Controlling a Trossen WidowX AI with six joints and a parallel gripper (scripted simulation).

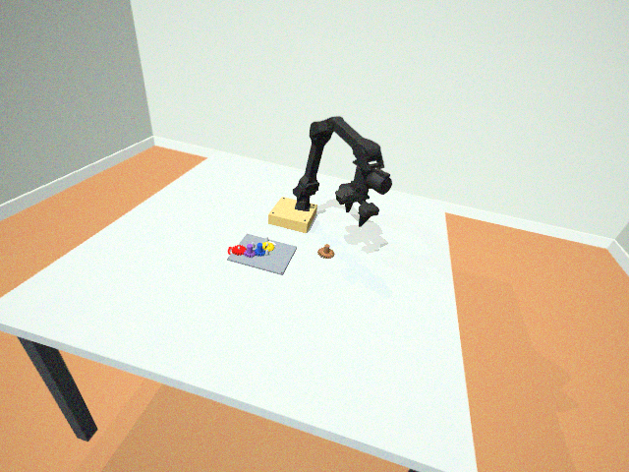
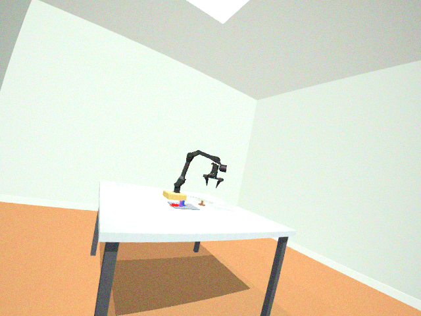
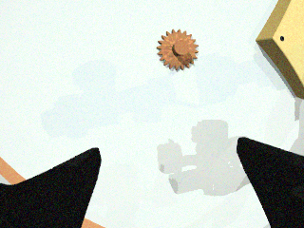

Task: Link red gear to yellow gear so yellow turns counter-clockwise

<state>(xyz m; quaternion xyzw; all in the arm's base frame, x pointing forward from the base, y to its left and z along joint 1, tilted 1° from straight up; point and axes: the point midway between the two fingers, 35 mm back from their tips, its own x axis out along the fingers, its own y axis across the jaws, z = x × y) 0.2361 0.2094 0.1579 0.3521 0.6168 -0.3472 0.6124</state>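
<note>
The grey board (image 1: 274, 263) (image 2: 192, 207) lies on the table. On it stand, in a row from the left, the red gear (image 1: 238, 250) (image 2: 174, 205), a purple gear (image 1: 249, 251), a blue gear (image 1: 259, 250) and the yellow gear (image 1: 267, 246). Whether the teeth mesh is too small to tell. A brown gear (image 1: 325, 252) (image 2: 202, 204) (image 3: 178, 50) with a knob stands on the table, right of the board. My gripper (image 1: 354, 217) (image 2: 212, 186) (image 3: 170, 151) is open and empty, high above the table, to the right of the brown gear and away from the board.
The arm's yellow base block (image 1: 289, 218) (image 2: 173, 195) (image 3: 280, 38) stands on the table (image 1: 284, 345) (image 2: 152, 222) behind the board. A white arrow is partly visible beside the yellow gear. Shadows of the arm fall on the table under the gripper.
</note>
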